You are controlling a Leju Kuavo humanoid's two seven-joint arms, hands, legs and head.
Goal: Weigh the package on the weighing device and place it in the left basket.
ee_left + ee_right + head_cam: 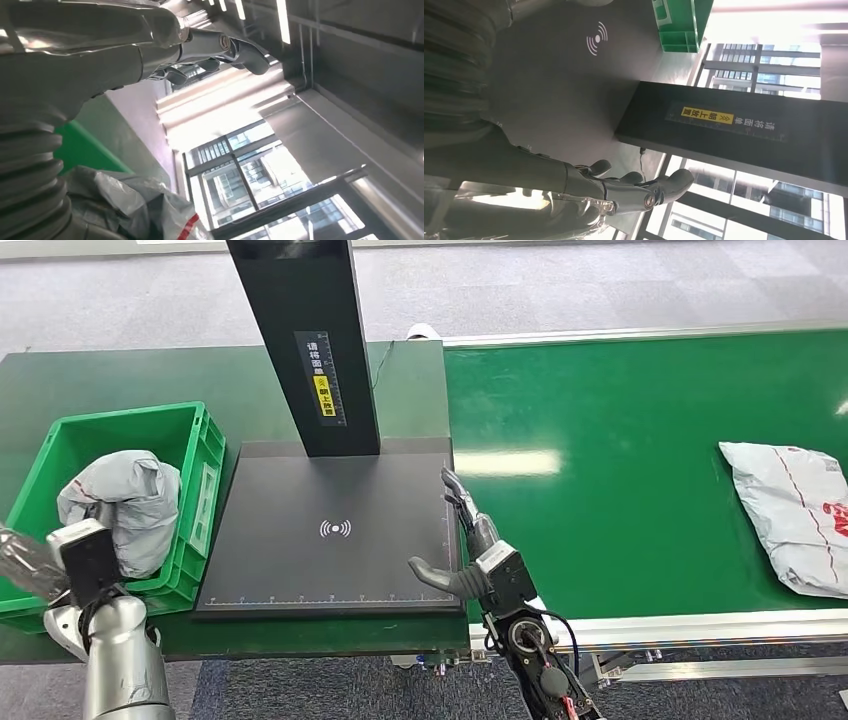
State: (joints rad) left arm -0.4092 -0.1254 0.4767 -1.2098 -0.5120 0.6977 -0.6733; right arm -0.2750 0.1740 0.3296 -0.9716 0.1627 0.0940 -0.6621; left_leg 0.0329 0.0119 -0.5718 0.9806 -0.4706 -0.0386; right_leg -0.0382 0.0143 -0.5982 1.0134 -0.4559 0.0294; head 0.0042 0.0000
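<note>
Left robot hand [165,60] hangs at the green basket [205,455], fingers apart around nothing; the grey package [125,500] lies inside the basket, apparently let go. Right robot hand [465,540] rests spread and empty at the scale [335,530] edge farthest from the basket. Beyond it, a white package [790,515] lies on the conveyor [620,480].

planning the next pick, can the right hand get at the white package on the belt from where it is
Probably yes: the right hand is open at the scale's edge, and bare green belt lies between it and the white package, though it sits far off.
</note>
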